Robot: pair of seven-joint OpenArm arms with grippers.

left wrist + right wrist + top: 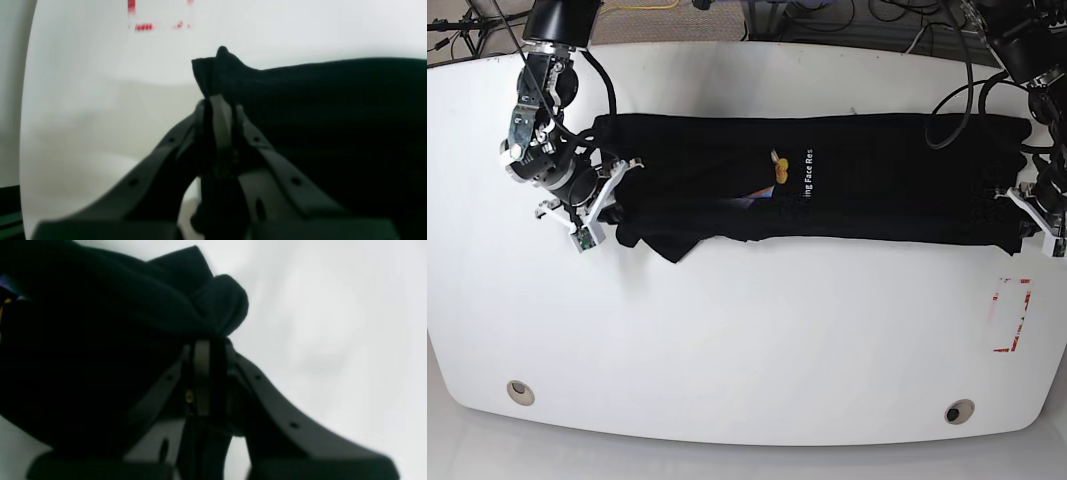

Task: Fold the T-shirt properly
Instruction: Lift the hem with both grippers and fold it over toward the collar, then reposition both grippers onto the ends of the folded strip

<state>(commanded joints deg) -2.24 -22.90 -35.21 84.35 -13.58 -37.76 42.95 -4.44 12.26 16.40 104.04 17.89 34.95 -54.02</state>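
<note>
While the T-shirt [827, 190] lies as a long black band across the far half of the white table [747, 350], each end is pinched: the left gripper [218, 96] is clamped on one bunched corner, the right gripper [206, 340] apparently on the other, though that view is dim.

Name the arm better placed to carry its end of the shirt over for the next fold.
Neither clearly: left pincer and right pincer each grip a bunched end of the shirt, at opposite ends.
</note>
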